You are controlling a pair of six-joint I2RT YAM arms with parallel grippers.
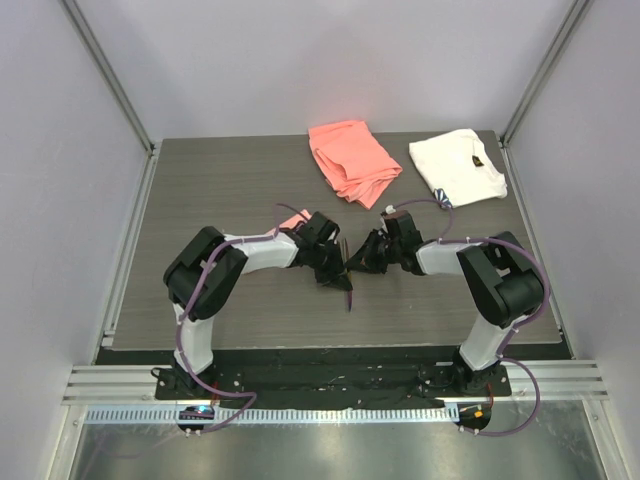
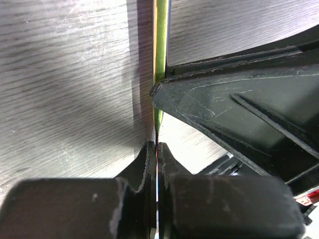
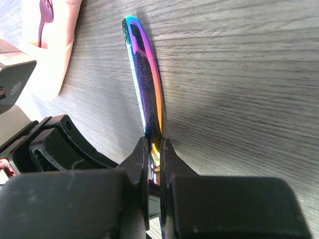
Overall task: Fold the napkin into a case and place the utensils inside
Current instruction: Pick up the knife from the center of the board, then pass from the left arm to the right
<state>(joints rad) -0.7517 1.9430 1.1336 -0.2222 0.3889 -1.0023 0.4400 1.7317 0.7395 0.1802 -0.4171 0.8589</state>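
**Both grippers pinched on one utensil, mid-table**

The utensil (image 3: 147,84) is a slim, flat metal piece w/ an iridescent sheen: purple and blue on the face, orange along one edge, rounded at the far tip. The right wrist view shows its broad side. The left wrist view shows it edge-on, as a thin green-yellow line. Can't tell if it's the fork, since the other end is hidden behind the jaws.

In the top view it sits approx mid-table (image 1: 230,190), somewhat nearer the near edge than the far one, btwn the two arms. A dark slim end pokes toward the near edge. Can't tell if it touches the surface.

The right gripper (image 3: 155,149) is closed tight on the utensil near its middle. The left gripper (image 2: 157,152) is closed on it too, w/ the metal sandwiched btwn its pads. The two grippers face each other, tips nearly meeting. In the left wrist view a right-gripper fingertip lies against the utensil.

The napkin (image 3: 52,50) is glossy pale pink and folded w/ a soft rounded edge. It lies just left of the grippers, toward the far edge, and the left arm mostly hides it from above. A dark purple piece (image 3: 46,12) lies on it, cut off by the frame edge.

Elsewhere, a coral-orange cloth (image 1: 350,160) is rumpled at the middle of the far edge. A white cloth (image 1: 455,168) w/ a dark mark (image 1: 477,158) is at the far right corner. Both are well apart from the grippers.
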